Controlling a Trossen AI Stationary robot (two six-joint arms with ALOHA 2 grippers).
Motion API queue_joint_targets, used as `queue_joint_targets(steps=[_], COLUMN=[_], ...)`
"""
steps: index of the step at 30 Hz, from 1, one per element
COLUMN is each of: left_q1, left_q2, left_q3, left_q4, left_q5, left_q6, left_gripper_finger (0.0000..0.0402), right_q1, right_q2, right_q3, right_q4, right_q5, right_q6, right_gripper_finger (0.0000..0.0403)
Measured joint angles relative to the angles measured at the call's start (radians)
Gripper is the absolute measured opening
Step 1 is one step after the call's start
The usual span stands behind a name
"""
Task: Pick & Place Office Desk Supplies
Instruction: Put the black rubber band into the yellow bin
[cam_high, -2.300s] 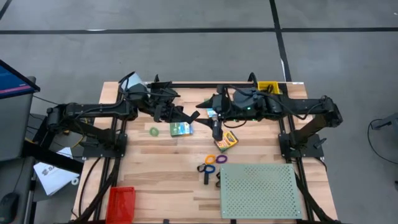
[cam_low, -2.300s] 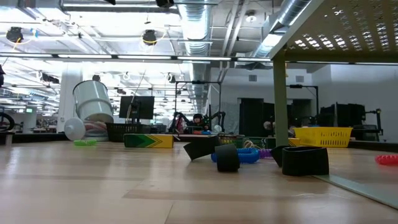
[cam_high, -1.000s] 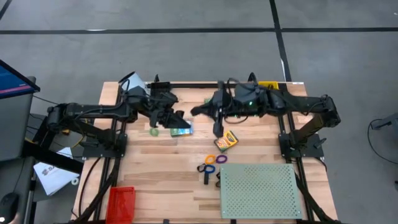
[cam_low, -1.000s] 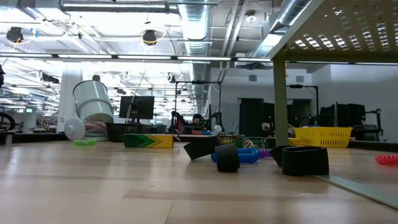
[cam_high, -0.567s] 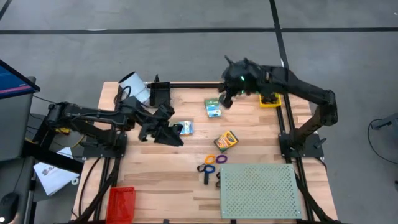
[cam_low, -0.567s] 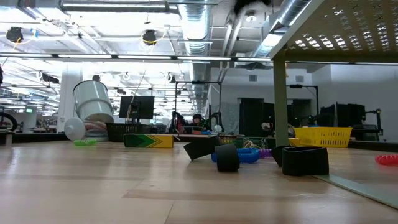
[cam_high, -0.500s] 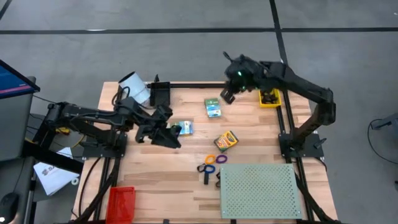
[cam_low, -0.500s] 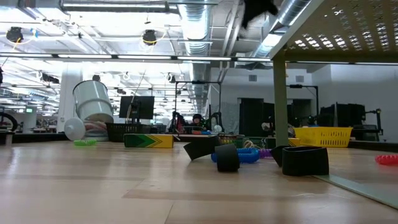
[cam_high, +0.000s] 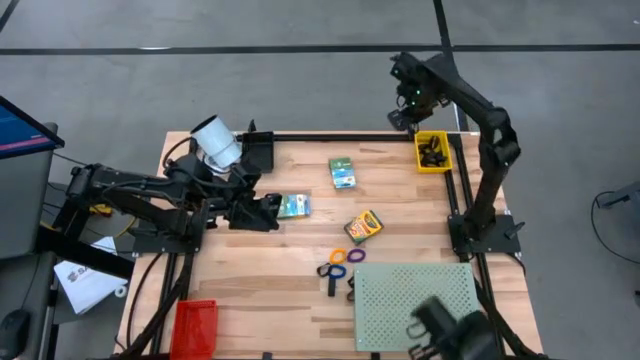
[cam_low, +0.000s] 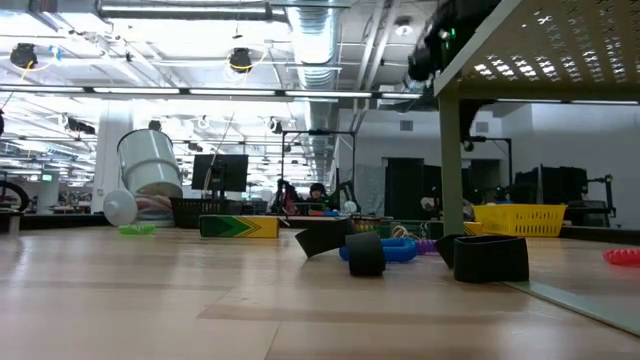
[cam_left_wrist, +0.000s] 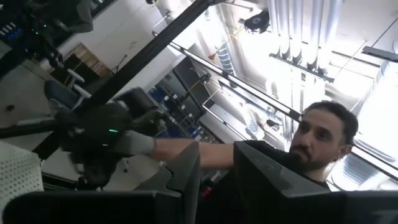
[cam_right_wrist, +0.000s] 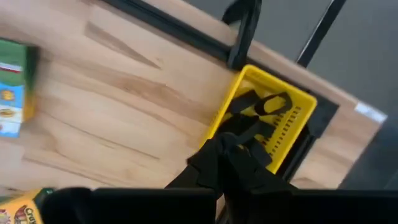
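Table: a pale wooden butcher-block top with lengthwise grain, framed by dark metal rails.

Right gripper: raised up past the far edge of the table, just beside the yellow bin; in the right wrist view its fingers are seen pressed together on a black clip, dangling over the bin.

Yellow bin: a small slotted plastic basket at the far right corner, with more black clips piled inside.

Left gripper: high over the table's left half, right next to the green box as seen from above; whether the fingers are spread or closed can't really be told, since the wrist camera is pointed up at the ceiling and a person.

Green box: a flat cardboard pack lying mid-table, long axis running left-right, one end toward the left gripper.

Second green box: same kind of pack, farther back, long axis pointing toward the far edge.

Crayon box: yellow-orange cardboard, lying flat and skewed diagonally, in front of the second green box.

Rings: thin plastic hoops, orange, purple and blue, clustered near the perforated board with a black clip beside them.

Perforated board: a pale green rectangular panel full of small holes, at the near right.

White cylinder: smooth, tipped on its side at the far left corner.

Red bin: plastic, at the near left edge.
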Motion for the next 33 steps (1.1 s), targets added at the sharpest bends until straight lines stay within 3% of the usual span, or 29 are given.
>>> queue_joint_targets(steps=[7, 15, 22, 28, 33], left_q1=[0.000, 0.001, 0.008, 0.009, 0.007], left_q2=[0.000, 0.000, 0.000, 0.001, 0.001], left_q3=[0.000, 0.000, 0.000, 0.000, 0.000], left_q4=[0.003, 0.003, 0.007, 0.019, 0.031], left_q5=[-0.024, -0.033, -0.036, -0.063, -0.075], left_q6=[0.033, 0.052, 0.044, 0.042, 0.042], left_gripper_finger=[0.0092, 0.0092, 0.0092, 0.0092, 0.0092], right_q1=[-0.115, -0.185, -0.189, -0.217, -0.229], right_q2=[0.078, 0.049, 0.038, 0.038, 0.030], right_q3=[-0.032, -0.226, -0.230, -0.229, -0.219], right_q4=[-0.039, -0.031, -0.001, -0.038, -0.032], right_q5=[-0.024, -0.016, -0.002, 0.074, 0.056], right_q6=[-0.036, 0.004, 0.002, 0.010, 0.003], right_gripper_finger=[0.0000, 0.0000, 0.0003, 0.0031, 0.0042])
